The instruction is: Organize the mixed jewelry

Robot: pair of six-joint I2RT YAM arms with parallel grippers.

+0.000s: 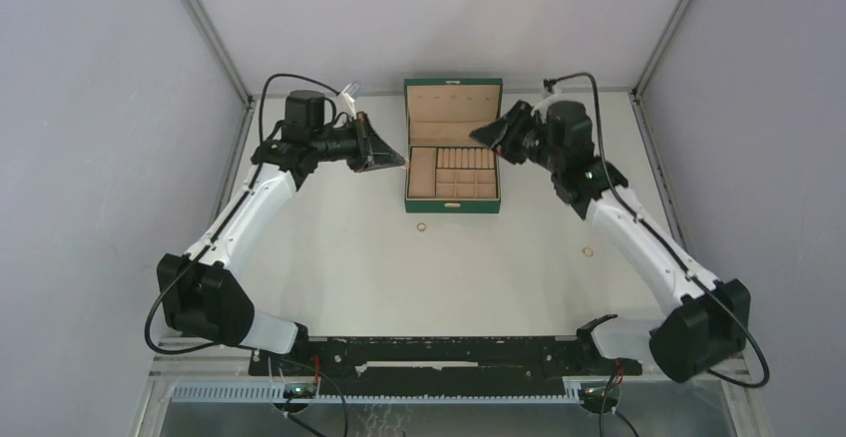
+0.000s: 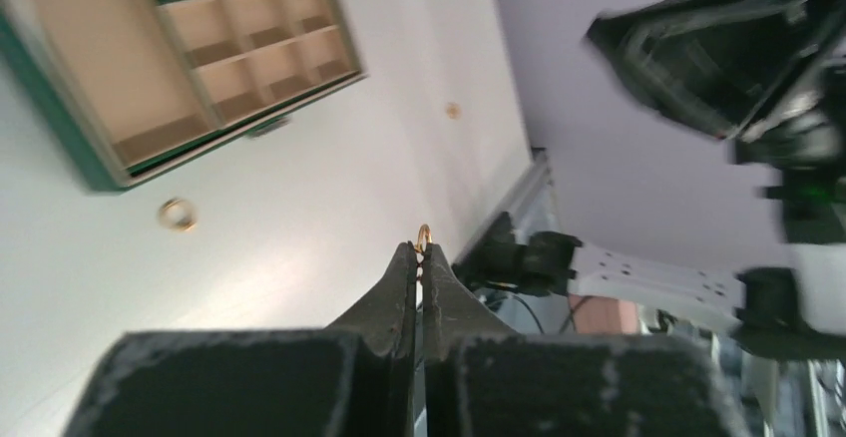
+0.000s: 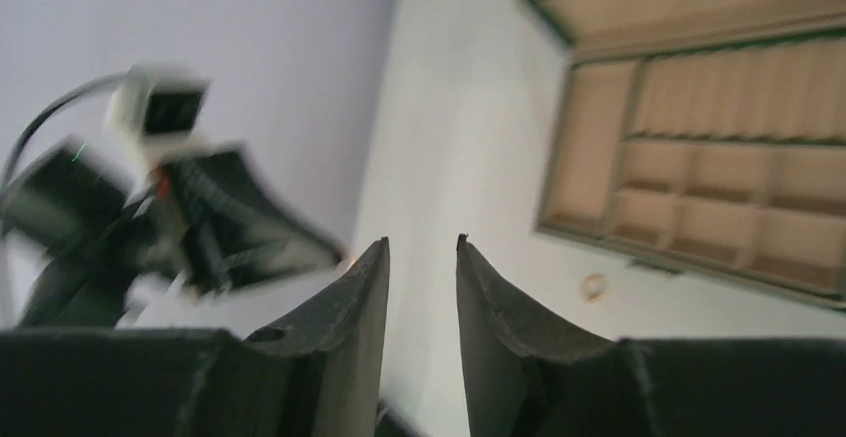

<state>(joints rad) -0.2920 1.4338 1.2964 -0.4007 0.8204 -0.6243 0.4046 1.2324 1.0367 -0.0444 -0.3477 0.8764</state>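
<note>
Our left gripper (image 2: pixel 419 254) is closed on a ring (image 2: pixel 423 234), pinched at its tips. A second ring (image 1: pixel 422 226) lies on the table (image 1: pixel 349 257), nearer to us than this gripper. The box (image 1: pixel 452 205) stands between both grippers. Our right gripper (image 3: pixel 422 247) has its fingers apart. A third ring (image 1: pixel 588 251) lies beside that arm.

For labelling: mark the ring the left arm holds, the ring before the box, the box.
held gold ring (image 2: pixel 423 231), left wrist view, exposed top arc.
loose gold ring (image 1: pixel 422 226), top view, whole ring.
jewelry box (image 1: pixel 452 208), top view, front wall.
</note>
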